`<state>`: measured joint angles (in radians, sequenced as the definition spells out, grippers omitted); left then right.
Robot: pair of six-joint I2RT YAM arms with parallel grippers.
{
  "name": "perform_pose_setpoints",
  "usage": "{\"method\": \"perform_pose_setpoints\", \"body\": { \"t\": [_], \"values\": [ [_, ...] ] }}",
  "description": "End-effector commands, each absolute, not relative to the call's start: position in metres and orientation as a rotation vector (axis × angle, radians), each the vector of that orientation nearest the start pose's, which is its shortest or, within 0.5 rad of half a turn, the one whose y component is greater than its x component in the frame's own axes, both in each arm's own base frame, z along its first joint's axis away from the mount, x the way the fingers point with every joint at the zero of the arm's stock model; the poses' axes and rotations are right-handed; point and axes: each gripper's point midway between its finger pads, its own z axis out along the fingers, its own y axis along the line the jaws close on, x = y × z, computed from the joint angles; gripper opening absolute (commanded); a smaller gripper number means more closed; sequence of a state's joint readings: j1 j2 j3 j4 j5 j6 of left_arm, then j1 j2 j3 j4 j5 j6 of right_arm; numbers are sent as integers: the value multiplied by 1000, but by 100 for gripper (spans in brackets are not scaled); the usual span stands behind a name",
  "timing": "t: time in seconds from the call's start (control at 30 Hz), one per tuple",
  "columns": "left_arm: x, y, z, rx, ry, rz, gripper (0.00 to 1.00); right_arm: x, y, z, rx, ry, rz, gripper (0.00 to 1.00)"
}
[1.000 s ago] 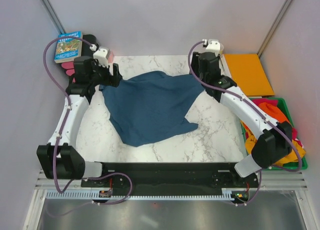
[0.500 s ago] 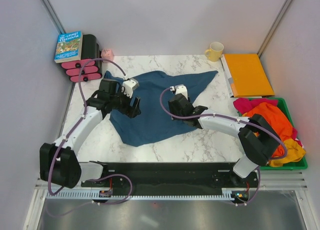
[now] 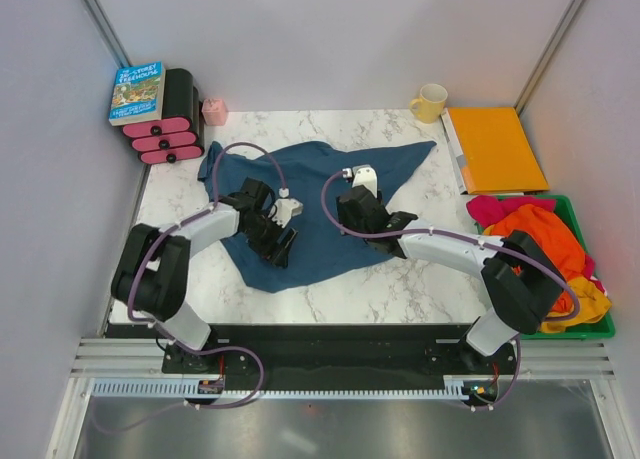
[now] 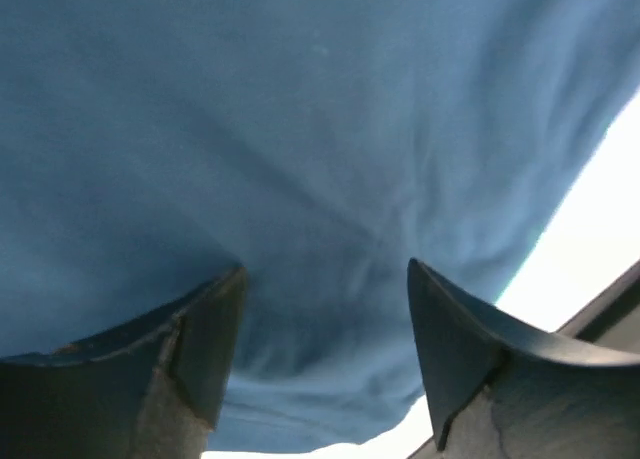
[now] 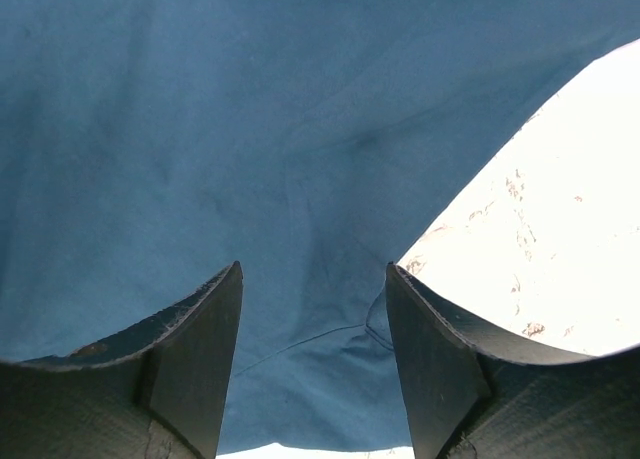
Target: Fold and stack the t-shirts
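Left gripper (image 4: 325, 279) and right gripper (image 5: 312, 274) hang spread over the teal-blue t-shirt (image 3: 320, 189) (lying rumpled), likely to pinch its hem.

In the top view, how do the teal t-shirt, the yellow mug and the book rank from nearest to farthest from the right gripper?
From the right gripper:
1. Teal t-shirt, directly under it, in the middle of the table.
2. Yellow mug, at the far edge, on the right side.
3. Book, in the far left corner.
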<state>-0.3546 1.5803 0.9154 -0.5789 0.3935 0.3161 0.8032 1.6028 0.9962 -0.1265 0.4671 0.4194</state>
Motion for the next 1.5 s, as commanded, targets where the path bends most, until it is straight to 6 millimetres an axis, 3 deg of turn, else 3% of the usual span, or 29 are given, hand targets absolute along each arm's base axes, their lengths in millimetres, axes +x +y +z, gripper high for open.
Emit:
{"method": "perform_pose_setpoints", "body": {
  "t": [0.0,0.17,0.27,0.43,0.57,0.6,0.67,0.77,0.9,0.93,0.97,1.03,1.13,1.2,1.23,1.3,1.33,1.47],
  "values": [
    [282,-134,11,975,2662,-341,73,337,253,123,-124,2139,161,67],
    [305,-103,-14,970,2729,-49,70,338,244,128,-106,2124,123,70],
    [325,-84,-16,964,2714,104,70,338,240,130,-100,2119,108,71],
    [373,-56,-4,835,2688,191,70,337,236,131,-83,2111,91,72],
    [418,-40,13,725,2639,277,71,338,234,127,-70,2112,79,72],
    [439,-41,28,694,2594,292,71,338,235,125,-70,2115,79,72],
    [456,-36,30,666,2578,341,71,338,234,123,-65,2115,78,72],
    [497,-38,59,590,2488,383,72,338,233,122,-53,2112,82,72],
    [528,-39,97,451,2355,369,73,335,232,124,-48,2107,95,72],
    [528,-47,128,406,2285,286,73,335,232,125,-46,2107,101,72],
    [515,-52,125,409,2287,216,75,333,233,127,-46,2104,117,72],
    [503,-74,150,428,2191,37,77,332,232,126,-41,2104,125,72],
    [445,-101,162,565,2163,-185,79,329,230,124,-39,2107,131,72],
    [406,-113,151,690,2179,-252,79,327,229,122,-40,2108,132,72],
    [379,-115,127,744,2253,-279,79,327,229,121,-40,2110,128,72],
    [357,-118,115,827,2279,-253,79,326,229,120,-38,2109,132,72],
    [342,-113,98,849,2339,-245,78,326,228,119,-36,2110,135,72],
    [317,-110,64,916,2456,-262,76,326,232,115,-35,2119,142,72]
  ]
}}
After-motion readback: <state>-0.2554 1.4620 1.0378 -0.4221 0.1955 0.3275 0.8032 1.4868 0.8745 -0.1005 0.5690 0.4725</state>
